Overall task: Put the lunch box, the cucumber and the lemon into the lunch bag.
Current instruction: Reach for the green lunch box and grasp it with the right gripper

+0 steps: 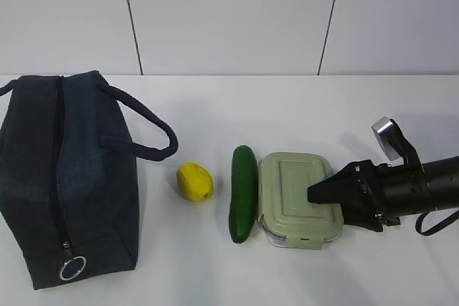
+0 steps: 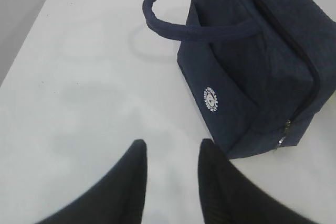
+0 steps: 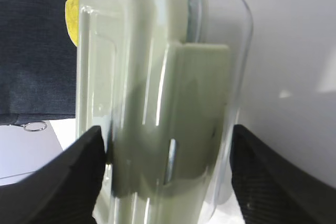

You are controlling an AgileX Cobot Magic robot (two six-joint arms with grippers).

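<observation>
Three items lie in a row on the table (image 1: 287, 105), none yet in the lunch bag (image 1: 64, 184), which stands zipped at nine o'clock. From the bag toward three o'clock come the lemon (image 1: 195, 181), the cucumber (image 1: 243, 193) and the lunch box (image 1: 297, 198). The right gripper (image 1: 315, 193) straddles the box's three o'clock end, its fingers (image 3: 68, 177) apart on either side, one touching the lid face and the other seemingly just short of the clear base. Closing squarely across lid and base, deep enough to avoid slipping off the smooth plastic, seems wise. The left gripper (image 2: 170, 156) hovers apart and empty near the bag; the zipper probably needs opening first.
</observation>
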